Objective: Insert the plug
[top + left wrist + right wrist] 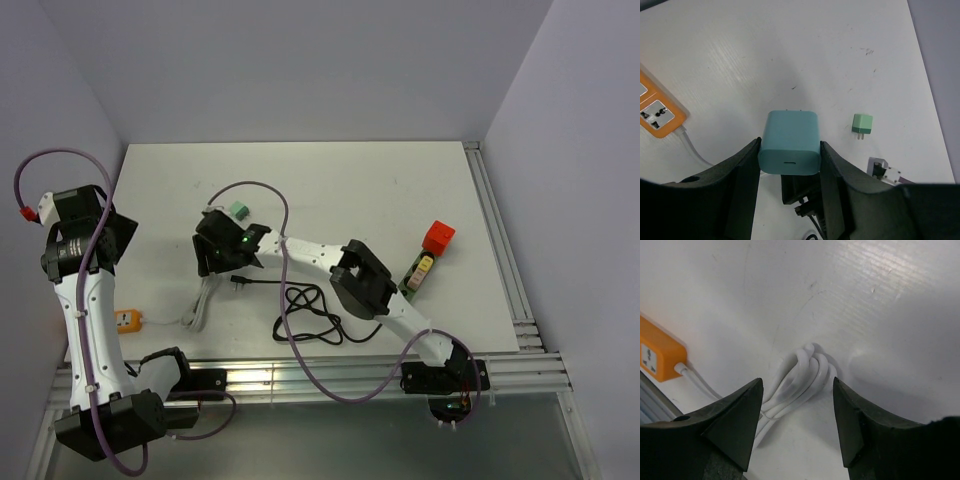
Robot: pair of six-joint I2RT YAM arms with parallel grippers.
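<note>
My left gripper (790,152) is shut on a teal charger plug (790,140), held high above the table with its prongs pointing away from the camera. In the top view this gripper (112,228) is at the table's left edge. The orange power strip (657,111) lies at the near left of the table (127,319). Its socket faces up. My right gripper (797,405) is open and empty, just above the strip's coiled white cable (800,377). In the top view it (215,262) is left of centre.
A small green plug (239,211) lies behind the right gripper and also shows in the left wrist view (862,124). A loose black cable (310,310) lies under the right arm. A red block (437,236) and a green board (418,273) sit at the right.
</note>
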